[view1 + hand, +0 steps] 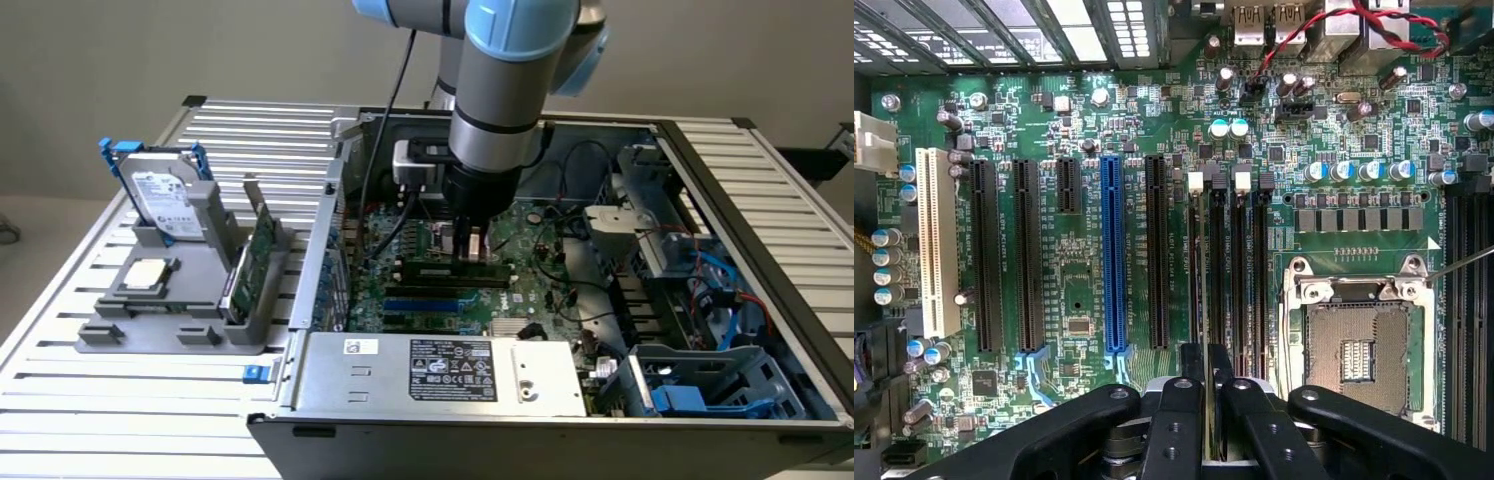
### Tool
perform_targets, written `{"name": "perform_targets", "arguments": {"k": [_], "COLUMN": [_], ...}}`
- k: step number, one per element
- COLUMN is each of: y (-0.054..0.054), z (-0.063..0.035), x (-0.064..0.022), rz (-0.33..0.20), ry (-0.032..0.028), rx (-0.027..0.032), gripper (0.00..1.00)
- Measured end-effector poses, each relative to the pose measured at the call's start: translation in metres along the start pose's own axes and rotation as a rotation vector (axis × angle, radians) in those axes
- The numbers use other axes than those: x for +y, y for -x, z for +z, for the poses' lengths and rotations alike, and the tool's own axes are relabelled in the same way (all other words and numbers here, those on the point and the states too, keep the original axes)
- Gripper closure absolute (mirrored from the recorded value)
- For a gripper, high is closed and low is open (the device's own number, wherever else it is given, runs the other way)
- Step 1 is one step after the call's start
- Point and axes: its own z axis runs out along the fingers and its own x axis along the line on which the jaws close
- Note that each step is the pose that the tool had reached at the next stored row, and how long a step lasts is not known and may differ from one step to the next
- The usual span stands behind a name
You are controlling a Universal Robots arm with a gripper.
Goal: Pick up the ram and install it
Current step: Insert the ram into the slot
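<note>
Exterior view: the arm reaches down into the open computer case [534,435] that stands on the slatted worktop [134,420]. The gripper [467,250] is low over the motherboard [541,290], directly above the ram [454,268], which lies along the black memory slots. The grey holder [174,330] beside the case carries the hard drive [167,205] and the expansion card [256,255]. Wrist view: the fingers [1179,425] stand narrow, clamped on the ram [1203,300], which is seen edge-on as a thin strip between them. The strip runs in line with the leftmost memory slot [1197,250]. Status: pick-up is complete and the ram is aligned at its slot. Whether it is fully seated and latched cannot be determined, and it has not been released.
</note>
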Motion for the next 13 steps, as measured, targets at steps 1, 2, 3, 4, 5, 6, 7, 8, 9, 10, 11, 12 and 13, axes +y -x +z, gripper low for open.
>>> {"name": "perform_targets", "arguments": {"k": [1,2,3,4,5,6,7,8,9,10,11,12,13], "y": [0.0000,0.0000,0.0000,0.0000,0.0000,0.0000,0.0000,0.0000,0.0000,0.0000,0.0000,0.0000,0.0000], "z": [0.0002,0.0003,0.0006,0.0008,0.0010,0.0012,0.0013,0.0014,0.0015,0.0015,0.0016,0.0016,0.0016], "x": [0.0000,0.0000,0.0000,0.0000,0.0000,0.0000,0.0000,0.0000,0.0000,0.0000,0.0000,0.0000,0.0001], "rz": [0.000,0.000,0.000,0.000,0.000,0.000,0.000,0.000,0.000,0.000,0.000,0.000,0.000], "ry": [0.0000,0.0000,0.0000,0.0000,0.0000,0.0000,0.0000,0.0000,0.0000,0.0001,0.0000,0.0000,0.0000], "rx": [0.0000,0.0000,-0.0001,0.0000,0.0000,0.0001,0.0001,0.0002,0.0001,0.0001,0.0000,0.0000,0.0000], "gripper": [0.86,0.86,0.86,0.86,0.86,0.86,0.86,0.86,0.86,0.84,0.78,0.72,0.72]}}
